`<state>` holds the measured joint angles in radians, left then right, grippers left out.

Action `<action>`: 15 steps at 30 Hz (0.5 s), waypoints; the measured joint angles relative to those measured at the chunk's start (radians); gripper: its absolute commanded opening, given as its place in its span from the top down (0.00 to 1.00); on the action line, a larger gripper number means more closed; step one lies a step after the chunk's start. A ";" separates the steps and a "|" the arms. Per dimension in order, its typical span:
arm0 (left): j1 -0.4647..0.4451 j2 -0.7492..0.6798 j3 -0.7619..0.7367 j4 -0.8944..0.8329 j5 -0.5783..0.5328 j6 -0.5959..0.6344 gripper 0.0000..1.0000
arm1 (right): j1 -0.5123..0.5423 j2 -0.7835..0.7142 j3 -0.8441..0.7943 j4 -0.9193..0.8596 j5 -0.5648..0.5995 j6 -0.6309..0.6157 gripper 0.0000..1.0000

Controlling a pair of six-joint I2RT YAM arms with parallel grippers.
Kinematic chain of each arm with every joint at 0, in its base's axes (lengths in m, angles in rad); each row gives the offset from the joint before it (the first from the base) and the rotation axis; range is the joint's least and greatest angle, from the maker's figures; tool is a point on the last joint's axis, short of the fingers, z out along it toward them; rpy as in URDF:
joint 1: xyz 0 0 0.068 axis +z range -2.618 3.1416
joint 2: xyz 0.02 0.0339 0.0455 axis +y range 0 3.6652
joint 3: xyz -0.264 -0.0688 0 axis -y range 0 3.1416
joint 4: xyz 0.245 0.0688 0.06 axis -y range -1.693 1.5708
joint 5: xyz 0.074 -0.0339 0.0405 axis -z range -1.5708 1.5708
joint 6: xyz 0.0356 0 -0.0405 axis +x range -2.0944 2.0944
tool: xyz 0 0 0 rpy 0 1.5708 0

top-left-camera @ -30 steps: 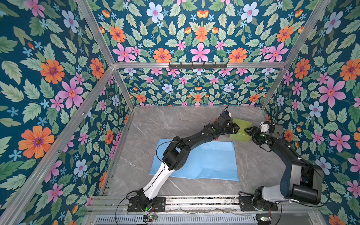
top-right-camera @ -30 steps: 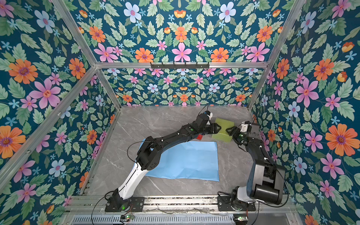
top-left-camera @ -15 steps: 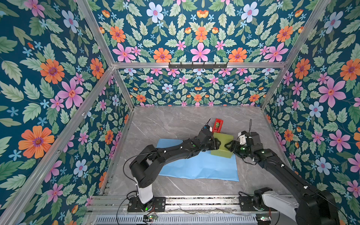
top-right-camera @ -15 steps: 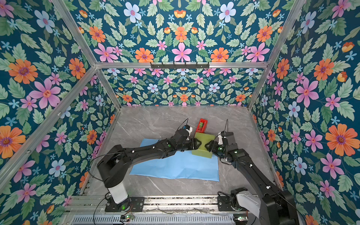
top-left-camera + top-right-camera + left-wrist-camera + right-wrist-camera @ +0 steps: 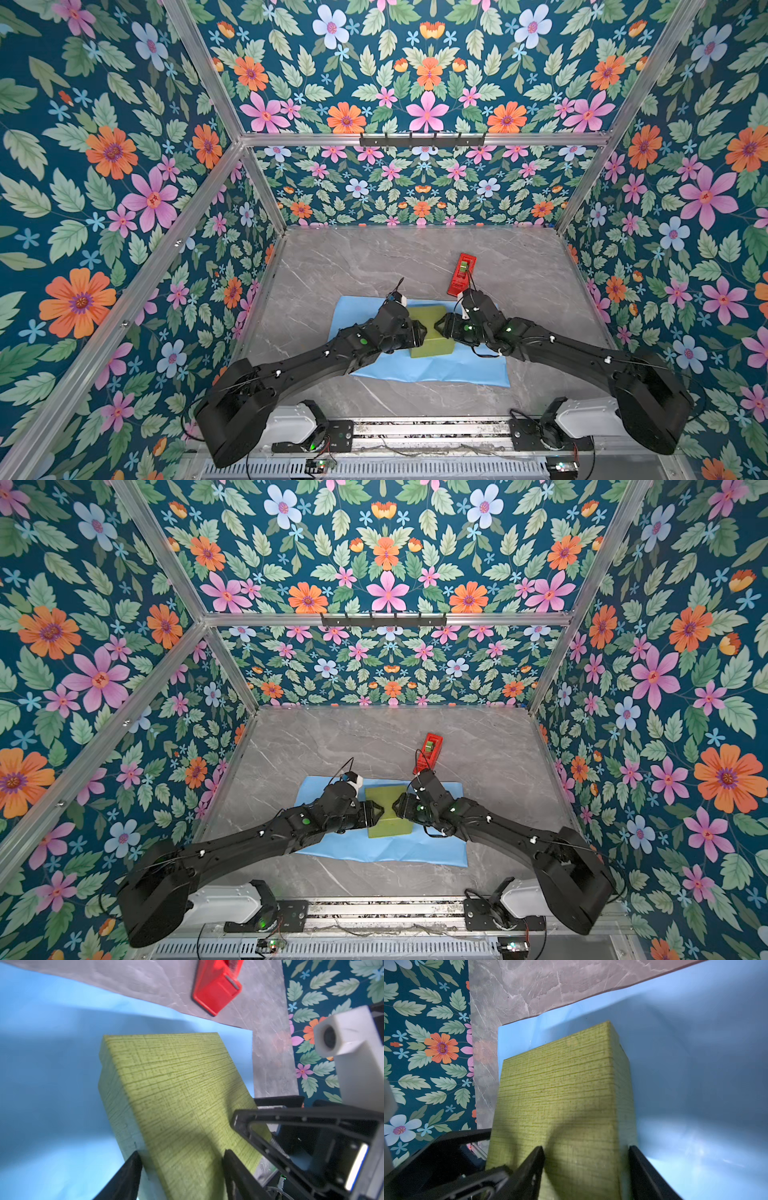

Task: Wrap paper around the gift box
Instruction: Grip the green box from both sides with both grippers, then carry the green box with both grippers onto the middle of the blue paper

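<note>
The olive-green gift box [image 5: 430, 343] [image 5: 386, 825] is over the middle of the light-blue paper [image 5: 457, 368] [image 5: 415, 850], which lies flat on the table. My left gripper [image 5: 422, 332] [image 5: 180, 1152] is shut on the box's left end, one finger on the top face and one under the edge. From the opposite end my right gripper [image 5: 437, 326] [image 5: 585, 1147] is shut on it the same way. Both wrist views show the box [image 5: 176, 1084] [image 5: 560, 1088] casting a shadow on the paper [image 5: 52, 1064] [image 5: 695, 1064]. Whether its underside touches the sheet I cannot tell.
A red tape dispenser [image 5: 462, 274] [image 5: 428, 750] [image 5: 216, 987] lies on the marble table [image 5: 374, 266] just behind the paper, close to my right wrist. Floral walls enclose the table on three sides. Both arms stretch in low from the front rail.
Both grippers have carried the box from the back right of the table forward and to the left, over the middle of the paper. The tape dispenser is now uncovered.
</note>
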<state>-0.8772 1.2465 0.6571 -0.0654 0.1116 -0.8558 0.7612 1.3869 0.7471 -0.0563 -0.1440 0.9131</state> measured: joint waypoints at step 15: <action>0.099 -0.095 -0.082 -0.062 0.002 0.048 0.35 | 0.079 0.149 0.068 0.089 0.009 0.037 0.37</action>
<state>-0.7780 1.1519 0.5751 -0.1272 0.1135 -0.8082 0.8398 1.5356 0.8146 0.0330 -0.1349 0.9504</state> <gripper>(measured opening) 0.649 0.632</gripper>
